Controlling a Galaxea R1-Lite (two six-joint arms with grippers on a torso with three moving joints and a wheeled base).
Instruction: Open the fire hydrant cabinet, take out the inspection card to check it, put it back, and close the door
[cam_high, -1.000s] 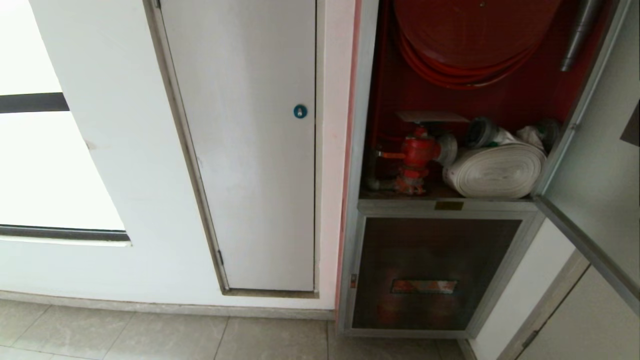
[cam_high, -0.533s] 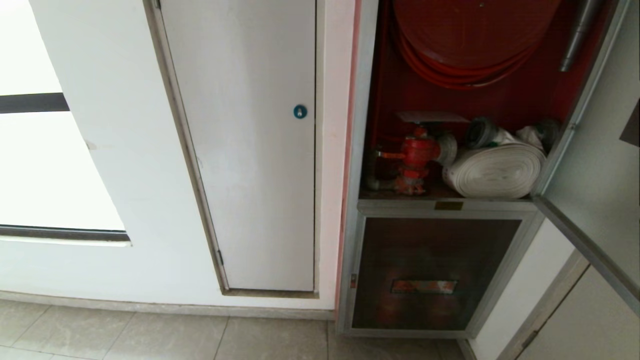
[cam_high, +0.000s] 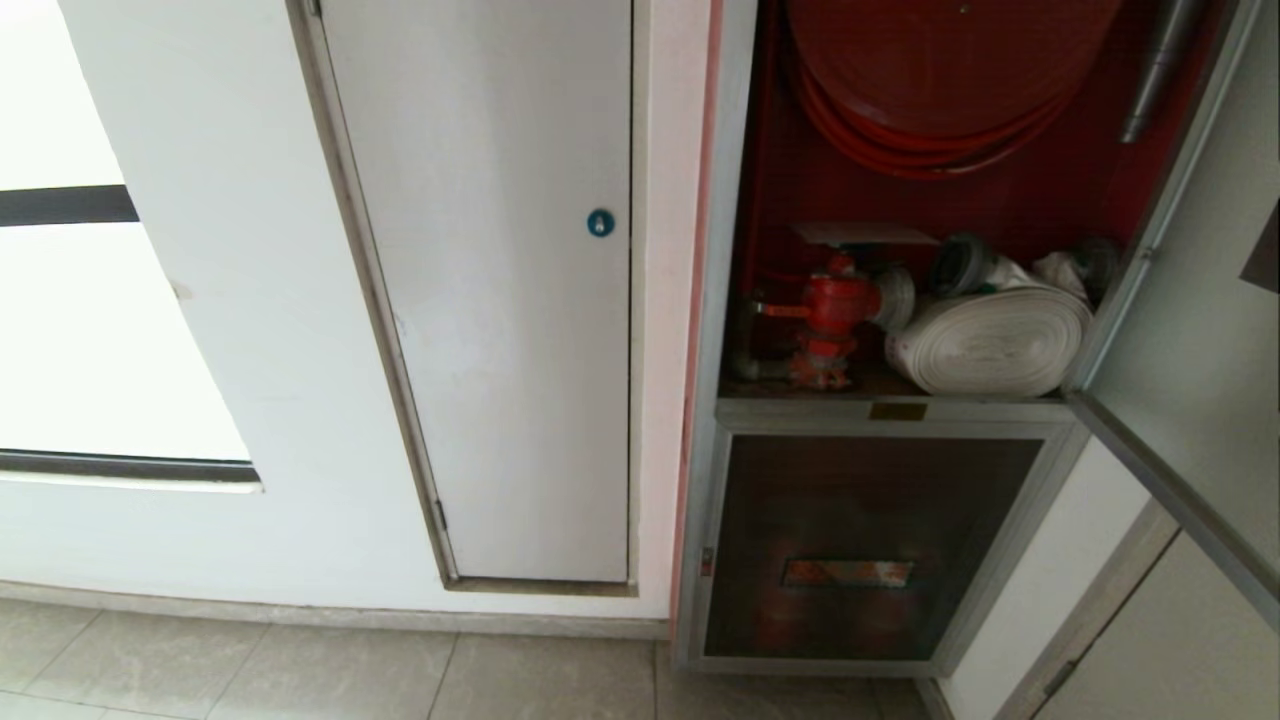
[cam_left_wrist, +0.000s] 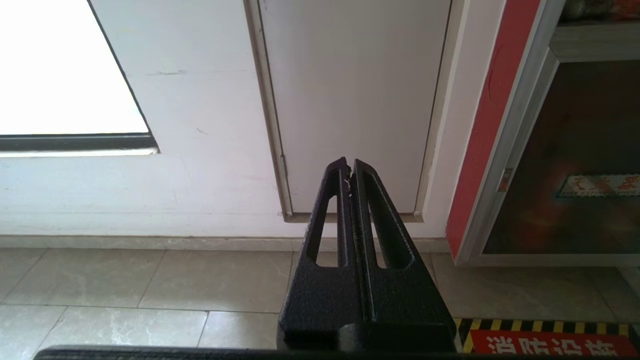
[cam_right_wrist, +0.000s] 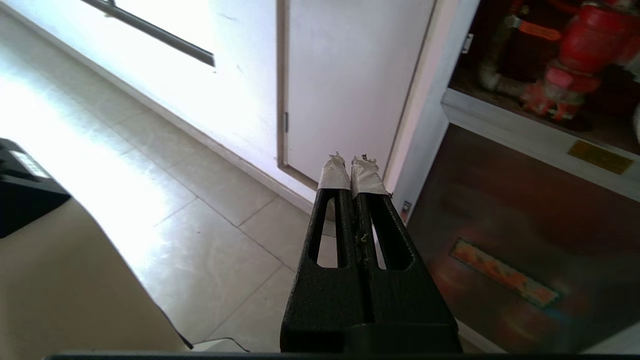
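The fire hydrant cabinet (cam_high: 720, 250) stands open, showing its red interior, a red hose reel (cam_high: 940, 80), a red valve (cam_high: 835, 310) and a white rolled hose (cam_high: 990, 340). Its door (cam_high: 1190, 380) is swung out to the right. A flat pale sheet, the inspection card (cam_high: 865, 233), lies on top of the valve. Neither arm shows in the head view. My right gripper (cam_right_wrist: 352, 165) is shut and empty, low in front of the cabinet's left frame (cam_right_wrist: 425, 125). My left gripper (cam_left_wrist: 350, 167) is shut and empty, pointing at the wall's foot.
A plain white door with a round blue lock (cam_high: 600, 223) is left of the cabinet. Under the open compartment is a dark glass panel (cam_high: 860, 540) with an orange label. A bright window (cam_high: 100, 330) is far left. A striped floor marking (cam_left_wrist: 550, 340) lies by the cabinet.
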